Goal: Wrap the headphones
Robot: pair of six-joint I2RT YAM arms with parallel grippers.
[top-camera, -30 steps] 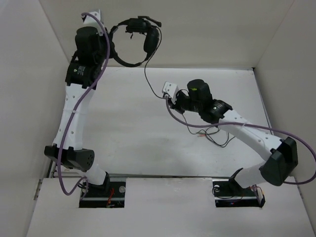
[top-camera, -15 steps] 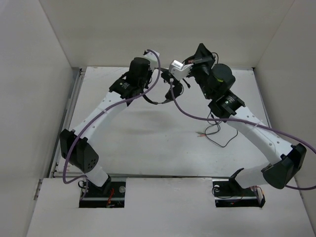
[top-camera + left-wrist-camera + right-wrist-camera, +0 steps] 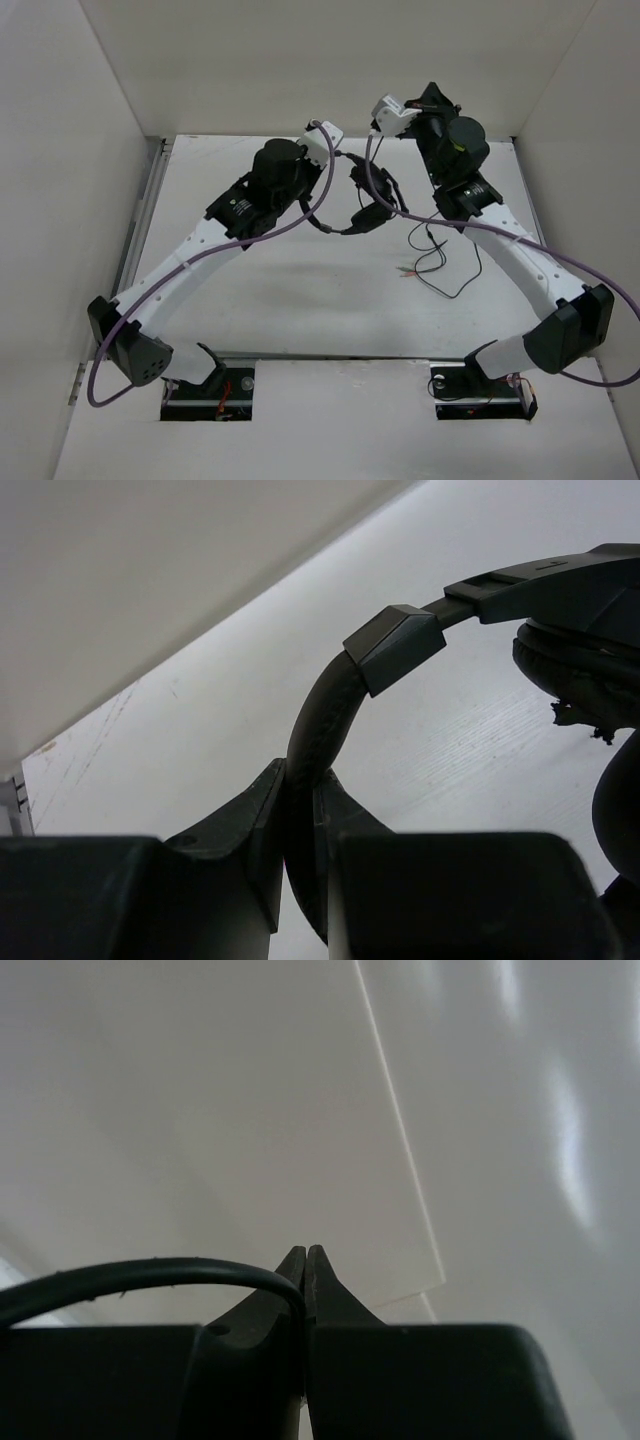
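The black headphones [image 3: 368, 215] hang above the middle of the table from my left gripper [image 3: 340, 168]. In the left wrist view that gripper [image 3: 300, 790] is shut on the curved headband [image 3: 320, 705], and an earcup [image 3: 590, 670] shows at the right. My right gripper [image 3: 432, 96] is raised near the back wall. In the right wrist view it [image 3: 304, 1265] is shut on the thin black cord [image 3: 150, 1272], which arcs off to the left. The rest of the cord [image 3: 445, 270] lies in loose loops on the table, with its plugs [image 3: 405, 272] at the end.
White walls enclose the table on the left, back and right. Thick purple arm cables [image 3: 385, 190] run from the two wrists back along the arms. The arm bases [image 3: 210, 385] sit at the near edge.
My left arm has come down from the back wall and carried the headphones to the middle of the table. My right arm has risen toward the back with the cord.
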